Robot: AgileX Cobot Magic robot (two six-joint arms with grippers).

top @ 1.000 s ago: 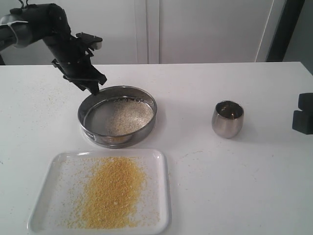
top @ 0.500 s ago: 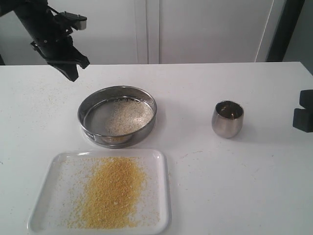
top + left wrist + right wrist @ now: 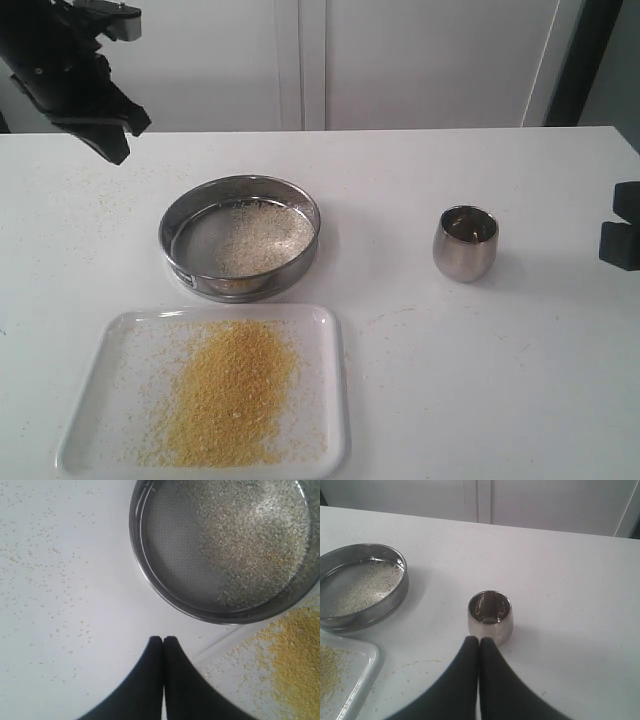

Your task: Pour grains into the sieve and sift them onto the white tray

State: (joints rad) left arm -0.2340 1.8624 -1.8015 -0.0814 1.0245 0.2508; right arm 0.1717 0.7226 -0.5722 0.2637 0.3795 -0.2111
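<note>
The sieve [image 3: 240, 238] rests on the table, pale whitish grains [image 3: 262, 236] lying on its mesh. In front of it the white tray [image 3: 330, 420] holds a heap of fine yellow grains [image 3: 225, 390]. My left gripper [image 3: 112, 152] hangs shut and empty, raised behind and to the left of the sieve. The left wrist view shows its fingertips [image 3: 163, 640] together, with the sieve [image 3: 150, 575] and a tray corner [image 3: 235, 680] below. My right gripper [image 3: 479, 640] is shut and empty, held high, well to the right of the steel cup [image 3: 490, 616]; the exterior view shows only a dark part of that arm [image 3: 622, 228].
The small steel cup [image 3: 466, 243] stands upright to the right of the sieve. Loose grains are scattered on the white table [image 3: 90, 215] to the left of the sieve. A white wall [image 3: 400, 60] runs behind the table.
My left gripper has lifted away from the sieve's far left rim and drawn back up and to the left. The sieve, tray, cup and right arm have stayed put.
</note>
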